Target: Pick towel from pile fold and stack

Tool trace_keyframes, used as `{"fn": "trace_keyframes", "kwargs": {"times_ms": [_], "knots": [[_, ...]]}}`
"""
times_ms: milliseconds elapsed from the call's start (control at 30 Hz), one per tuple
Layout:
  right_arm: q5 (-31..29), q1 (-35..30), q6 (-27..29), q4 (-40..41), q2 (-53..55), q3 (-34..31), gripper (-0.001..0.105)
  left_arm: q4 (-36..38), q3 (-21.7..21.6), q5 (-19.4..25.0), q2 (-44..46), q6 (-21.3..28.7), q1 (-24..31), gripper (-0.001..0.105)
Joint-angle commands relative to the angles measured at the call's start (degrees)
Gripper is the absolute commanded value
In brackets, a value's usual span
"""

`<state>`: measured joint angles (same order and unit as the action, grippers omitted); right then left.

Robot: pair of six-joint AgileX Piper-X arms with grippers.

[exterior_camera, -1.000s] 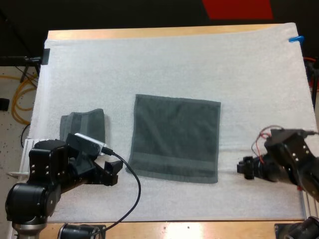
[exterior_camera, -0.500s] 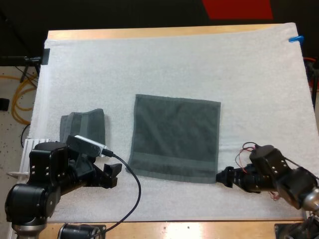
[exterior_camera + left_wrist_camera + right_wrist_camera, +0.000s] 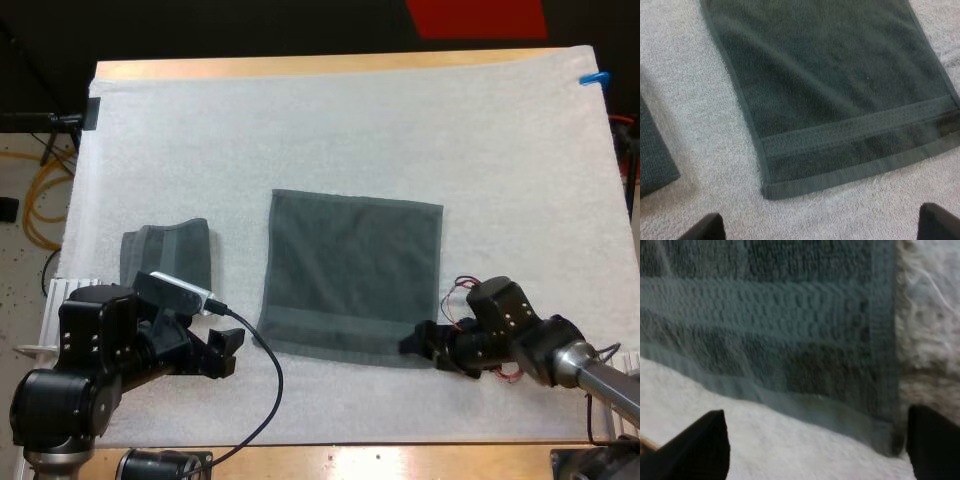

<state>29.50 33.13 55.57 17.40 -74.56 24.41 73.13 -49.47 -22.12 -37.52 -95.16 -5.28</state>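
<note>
- Spread towel [image 3: 352, 278]: lies flat at the middle of the mat, nearly square, its woven band along the near edge.
- Right gripper [image 3: 412, 343]: at the towel's near right corner. Its fingers [image 3: 710, 442] stand apart with the corner just ahead of them, gripping nothing.
- Left gripper [image 3: 228, 348]: well above the mat, still some way from the near left corner, clear of the cloth. Its fingers [image 3: 702, 229] are also parted and empty.
- Judgement: each arm is nearest its own near corner, and the right is the closer. The fold would run from the near edge toward the far edge.
- Folded towel [image 3: 168, 255]: left of the spread one and apart from it.
- White mat [image 3: 350, 130]: textured and soft, covering the wooden table [image 3: 300, 66].
</note>
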Motion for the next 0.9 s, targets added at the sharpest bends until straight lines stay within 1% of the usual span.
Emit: {"fn": "trace_keyframes", "kwargs": {"times_ms": [0, 100, 167, 233, 333, 400, 467, 500, 533, 600, 700, 800, 867], "knots": [[1.1, -0.24, -0.51, -1.57, -1.07, 0.14, 0.072, -0.09, -0.33, 0.58, 0.24, 0.29, -0.33, 0.073], [1.21, -0.24, -0.52, -2.08, -2.55, 0.14, 0.064, -0.09, -0.33, 0.58, 0.24, 0.29, -0.33, 0.073], [1.21, -0.24, -0.52, -2.03, -3.23, 0.14, 0.053, -0.09, -0.33, 0.58, 0.24, 0.29, -0.33, 0.073], [1.21, -0.24, -0.52, -1.81, -3.49, 0.14, 0.046, -0.09, -0.33, 0.58, 0.24, 0.29, -0.33, 0.073], [0.81, -0.24, -0.52, -1.78, -3.54, 0.14, 0.037, -0.09, -0.33, 0.58, 0.24, 0.29, -0.33, 0.073], [0.54, -0.24, -0.52, -1.7, -3.54, 0.14, 0.028, -0.12, -0.33, 0.58, 0.24, 0.37, -0.33, 0.073], [0.27, -0.24, -0.47, -1.71, -3.54, 0.14, 0.007, -0.4, -0.33, 0.58, 0.24, 0.9, -0.33, 0.073], [0.27, -0.24, -0.26, -1.71, -3.54, 0.14, 0.002, -0.69, -0.33, 0.58, 0.24, 1.1, -0.33, 0.073], [0.21, -0.24, -0.06, -1.71, -3.54, 0.14, 0.0, -1.26, -0.3, 0.58, 0.13, 1.23, -0.38, 0.073], [-0.12, -0.24, 0.13, -1.71, -3.5, 0.14, 0.0, -2.1, -0.05, 0.55, -0.53, 1.23, -0.81, 0.073], [-0.12, -0.24, 0.48, -1.15, -2.9, 0.14, 0.0, -3.37, 0.77, 0.45, -2.71, 1.23, -3.0, 0.073], [-0.88, -0.24, 3.28, 2.1, -1.5, 0.14, 0.0, -4.68, 2.55, 0.45, -5.79, 1.23, -5.81, 0.073], [-3.23, -0.24, 5.95, 6.05, 0.08, 0.14, 0.0, -6.15, 4.25, 0.45, -8.71, 1.2, -7.6, 0.073]]}}
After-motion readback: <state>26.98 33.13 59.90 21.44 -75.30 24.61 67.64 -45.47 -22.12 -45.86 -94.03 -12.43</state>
